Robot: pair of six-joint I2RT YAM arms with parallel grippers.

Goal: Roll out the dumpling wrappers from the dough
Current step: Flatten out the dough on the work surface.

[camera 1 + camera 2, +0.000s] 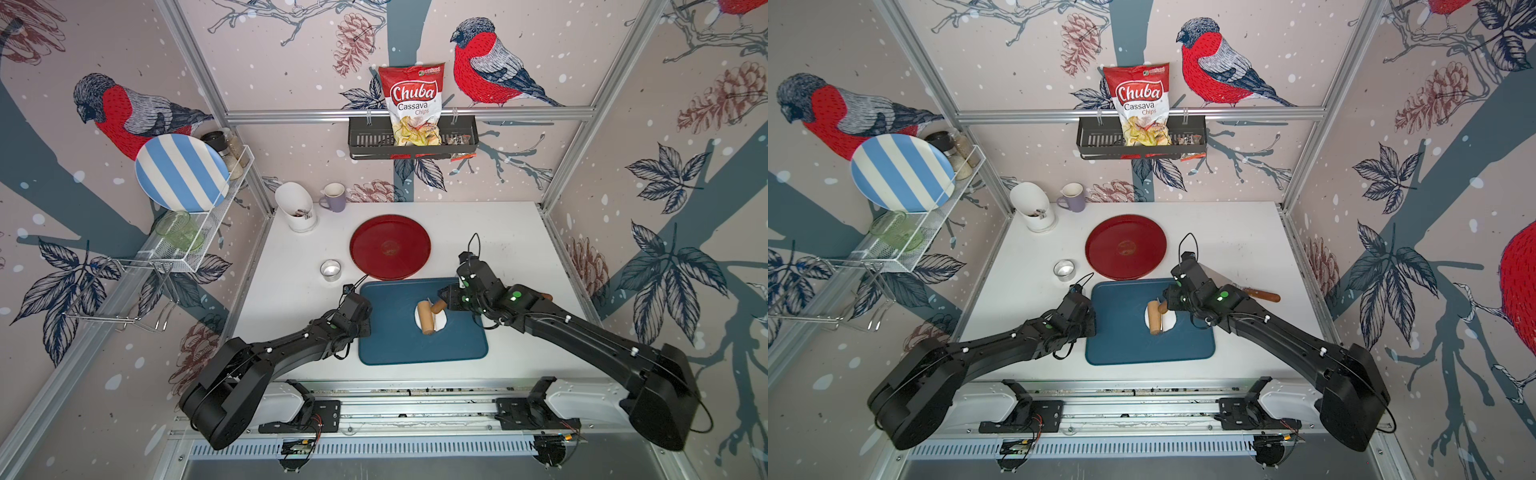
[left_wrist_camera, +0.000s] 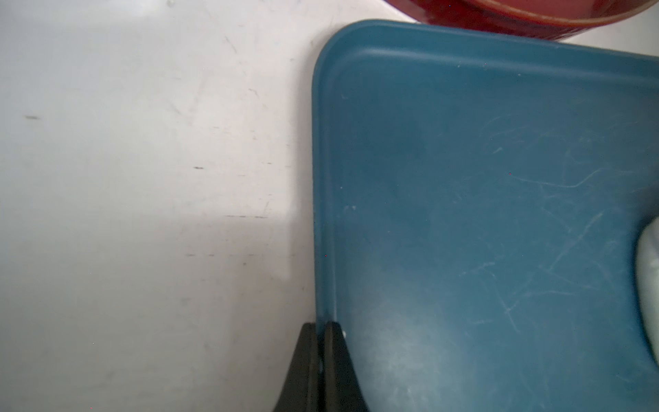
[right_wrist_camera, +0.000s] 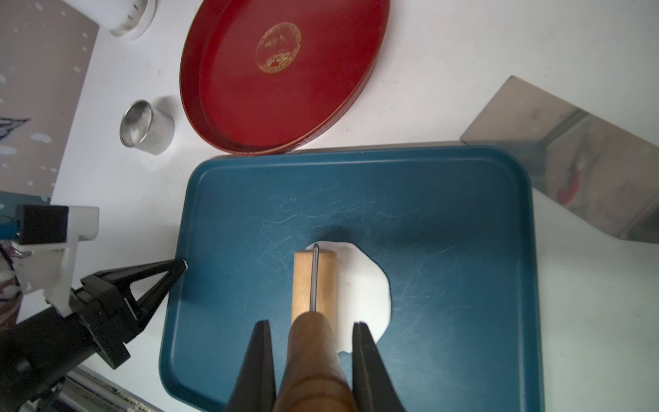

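On one tray [image 3: 445, 199], one roller [image 3: 303, 281] overlies one dough [image 3: 363, 285].

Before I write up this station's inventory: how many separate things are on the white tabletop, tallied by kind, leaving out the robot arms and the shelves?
Trays: 2 (red tray, blue tray)
Vessels: 2 (purple mug, white holder)
Tools: 3 (rolling pin, ring cutter, scraper)
Dough: 1
Total: 8
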